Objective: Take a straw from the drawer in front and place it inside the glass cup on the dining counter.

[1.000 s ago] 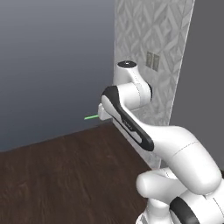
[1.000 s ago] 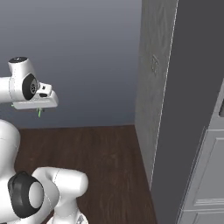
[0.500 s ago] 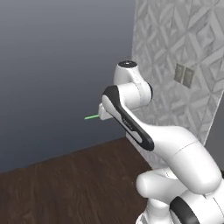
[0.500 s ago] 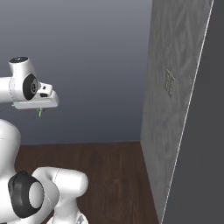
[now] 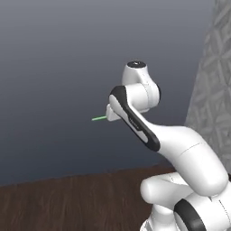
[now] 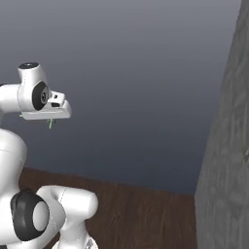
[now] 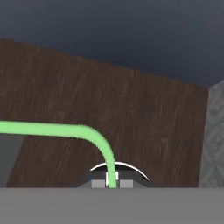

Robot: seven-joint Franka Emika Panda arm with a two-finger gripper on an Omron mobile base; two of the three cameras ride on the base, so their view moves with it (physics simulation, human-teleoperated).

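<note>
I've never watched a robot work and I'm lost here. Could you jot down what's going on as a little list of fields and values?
Held item: straw, thin, light green, with a bent part
Holder: gripper, shut on the straw's lower end
Straw in left base view: pokes out sideways past the hand
Floor: dark wood planks
Backdrop: plain dark grey wall
Right side: patterned grey wall
</note>
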